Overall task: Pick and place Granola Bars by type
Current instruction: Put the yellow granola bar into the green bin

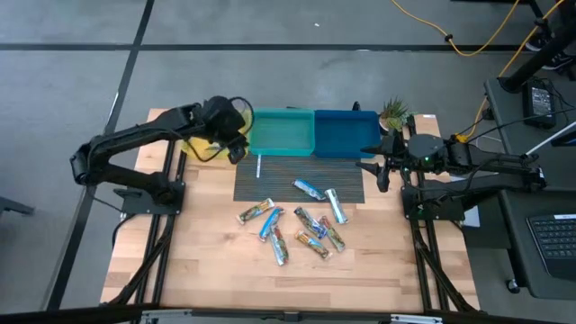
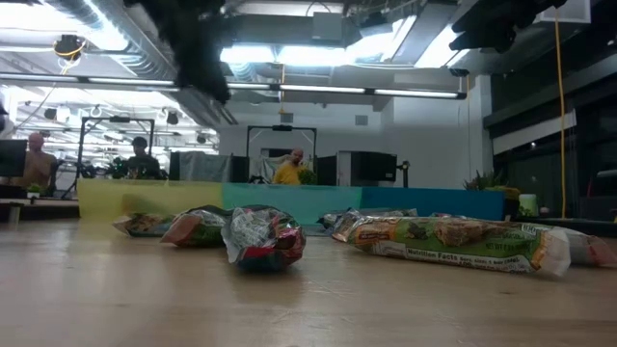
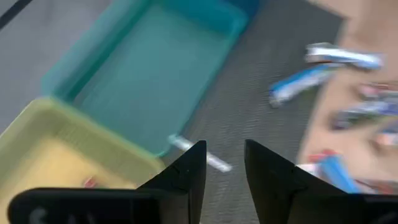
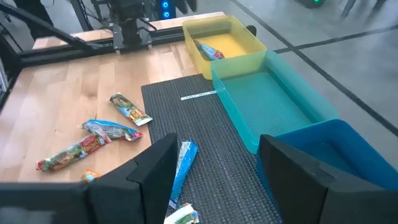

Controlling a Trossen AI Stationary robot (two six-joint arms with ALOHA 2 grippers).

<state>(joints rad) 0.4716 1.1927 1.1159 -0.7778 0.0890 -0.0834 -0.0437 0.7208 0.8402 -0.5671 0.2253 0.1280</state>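
Three bins stand in a row at the upper middle of the high view: a yellow bin (image 1: 200, 142) largely covered by the left arm, a teal bin (image 1: 281, 132) and a blue bin (image 1: 345, 133). Below them lies a dark ribbed mat (image 1: 299, 180) with a white strip (image 1: 257, 167) near its upper left corner. The Granola Bars (image 1: 297, 227) are scattered across the mat's lower edge and the bare wooden table (image 1: 198, 252) at the frame's centre. A small potted plant (image 1: 393, 112) stands right of the blue bin.

The left gripper (image 1: 236, 149) hangs over the seam between yellow and teal bins, claw released and empty. The right gripper (image 1: 382, 169) waits beside the mat's right edge, fingers spread wide.

Both wrist views look into the yellow bin, where one wrapped bar (image 4: 210, 52) lies; teal and blue look empty. The low view shows people at desks beyond the table.
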